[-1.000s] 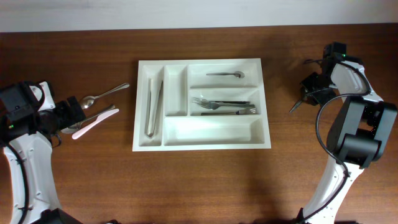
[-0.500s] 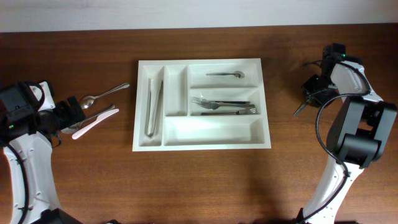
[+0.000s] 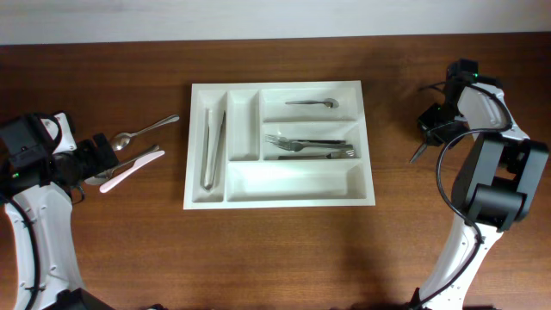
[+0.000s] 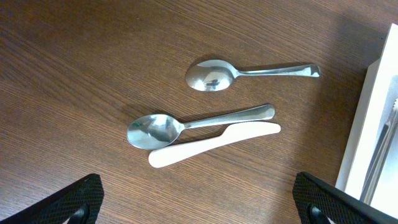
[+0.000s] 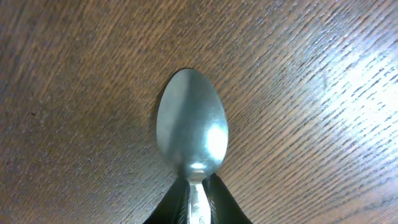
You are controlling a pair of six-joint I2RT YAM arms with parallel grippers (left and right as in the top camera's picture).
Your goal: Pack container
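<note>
The white tray (image 3: pixel 196 203) lies flat in the middle of the table (image 3: pixel 275 258), between the two arms, its long side running left to right. Its leftmost narrow upright compartment holds metal tongs (image 3: pixel 212 148) lying lengthwise. The top long compartment holds the tray spoon (image 3: pixel 312 103), with its bowl to the right. The middle long compartment holds the forks (image 3: pixel 310 146), laid side by side, one with tines to the left and one with tines to the right; whether another piece lies among them I cannot tell

The left gripper (image 4: pixel 199 202) hangs over the table left of the tray with its jaws spread wide, holding and touching nothing. Under it lie three loose pieces: the upper spoon (image 4: pixel 249 73) on its own, and the lower spoon (image 4: pixel 193 124) just beside the white knife (image 4: pixel 211 144), their handles running together and pointing toward the tray edge

The right gripper (image 5: pixel 196 198) is well to the right of the tray, with its jaws pressed together and pinching the neck of the gripped spoon (image 5: pixel 191 124). That spoon's bowl sticks out beyond the fingertips over bare wood; whether it touches the table I cannot tell
</note>
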